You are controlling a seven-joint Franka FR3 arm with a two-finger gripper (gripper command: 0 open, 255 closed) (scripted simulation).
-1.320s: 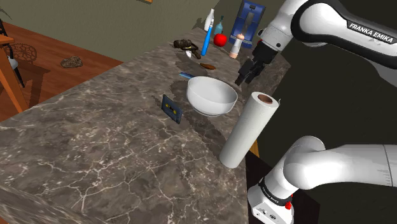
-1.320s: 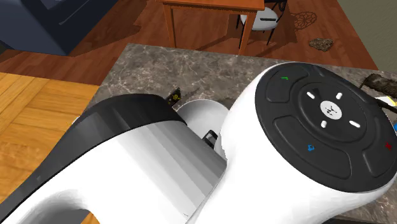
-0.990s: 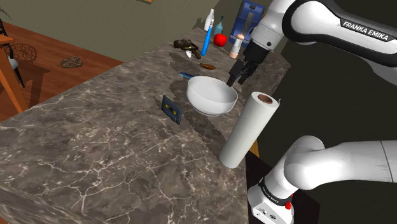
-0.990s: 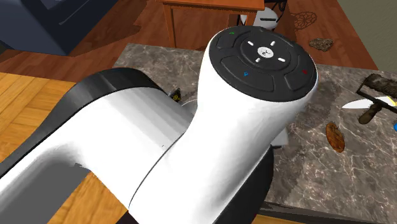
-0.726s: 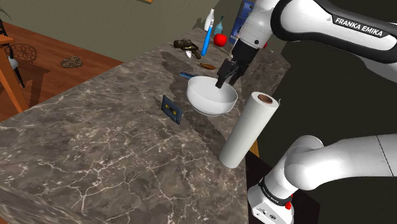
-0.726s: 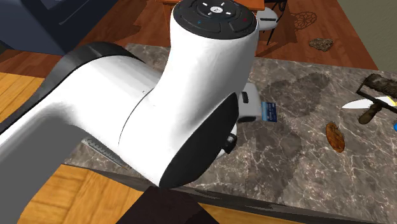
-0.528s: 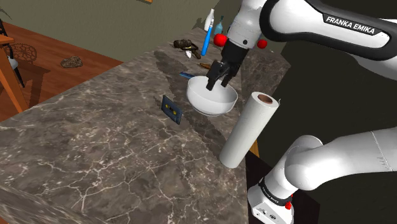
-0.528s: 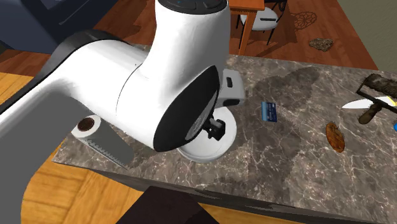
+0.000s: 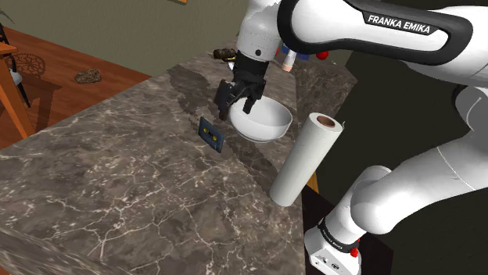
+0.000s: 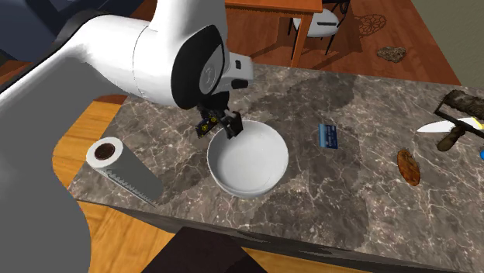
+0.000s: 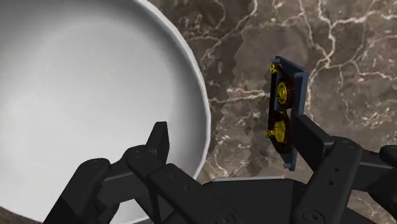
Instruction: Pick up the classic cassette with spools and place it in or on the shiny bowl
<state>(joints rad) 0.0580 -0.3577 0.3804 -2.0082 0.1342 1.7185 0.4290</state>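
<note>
- Dark blue cassette with yellow spools point(image 9: 211, 133): upright on one long edge on the dark veined marble counter point(image 9: 117, 180), just beside the glossy white round bowl point(image 9: 260, 125) but not touching it.
- From the wrist camera, a thin slab point(image 11: 286, 111) seen almost edge-on, both spools showing on one broad face. Standing this way, with two flat faces offered to a pinch from above.
- All-black two-finger gripper point(image 9: 237, 108) above the counter, pointing down, over the bowl's rim on the cassette's side.
- Wide-open jaws, with nothing gripped. Probably spread that far to take one flat face of the cassette on each side.
- Not yet centred, judging by the wrist view: bowl rim point(image 11: 191, 95) under the gap, cassette close beside one finger point(image 11: 318, 143) rather than midway.
- Likely next need: a small sideways shift away from the bowl, then a straight descent.
- Risk of tipping the cassette flat with a finger set down on its top edge, and a flat cassette would be far harder to pinch.
- Short carry afterwards, with the bowl empty and right alongside.
- White paper towel roll point(image 9: 306, 158) upright at the counter's edge, well apart from the cassette and out of the likely path.
</note>
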